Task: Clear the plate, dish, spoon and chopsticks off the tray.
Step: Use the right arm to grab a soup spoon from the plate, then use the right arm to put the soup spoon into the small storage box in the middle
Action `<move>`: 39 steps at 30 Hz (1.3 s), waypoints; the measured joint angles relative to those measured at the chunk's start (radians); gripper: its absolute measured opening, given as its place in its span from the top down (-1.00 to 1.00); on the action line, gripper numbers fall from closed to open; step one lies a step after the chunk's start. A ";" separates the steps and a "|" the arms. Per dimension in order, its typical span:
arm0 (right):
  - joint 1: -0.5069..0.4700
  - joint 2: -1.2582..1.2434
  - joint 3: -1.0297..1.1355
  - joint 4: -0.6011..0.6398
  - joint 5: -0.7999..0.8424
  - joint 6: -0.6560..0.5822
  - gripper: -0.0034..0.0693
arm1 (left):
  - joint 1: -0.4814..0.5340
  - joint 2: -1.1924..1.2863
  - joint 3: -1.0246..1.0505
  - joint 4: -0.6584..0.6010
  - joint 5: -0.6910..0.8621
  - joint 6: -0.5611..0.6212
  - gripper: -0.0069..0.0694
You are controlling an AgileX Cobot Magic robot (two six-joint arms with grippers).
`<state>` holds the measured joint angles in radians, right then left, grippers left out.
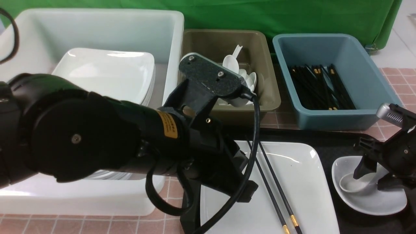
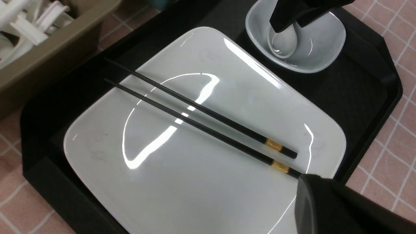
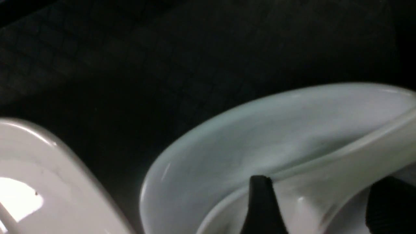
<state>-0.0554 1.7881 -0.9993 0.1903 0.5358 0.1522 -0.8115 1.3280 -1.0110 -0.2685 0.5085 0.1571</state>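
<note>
Chopsticks [image 2: 201, 126] lie across rectangular plate [image 2: 195, 156], thin tips past its rim, on tray [image 1: 352, 191]. Plate's edge sits nr tray's wall; a strip of bare tray floor runs btwn plate & dish [image 1: 373, 203]. Spoon [image 1: 352, 182] rests in dish, bowl down in it. Olive tub [image 1: 273, 94] & blue tub [image 1: 338, 118] stand just beyond tray's far rim; white tub [image 1: 177, 42] off to L.

L gripper [image 1: 248, 178]: clenched, over plate's L side, arm reaching in from L. R gripper [image 1: 370, 174]: spread, fingers either side of spoon's handle, low over dish; contact unclear.

Orange label [image 1: 167, 124] w/ dark characters on L arm, too small to read.
</note>
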 joint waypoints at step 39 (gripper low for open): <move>0.290 -0.017 -0.525 0.452 0.034 -0.533 0.37 | 0.332 0.002 -0.150 0.086 -0.150 -0.093 0.83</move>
<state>0.2350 1.7709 -1.5246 0.6422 0.5701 -0.3806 -0.4790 1.3302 -1.1615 -0.1822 0.3587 0.0645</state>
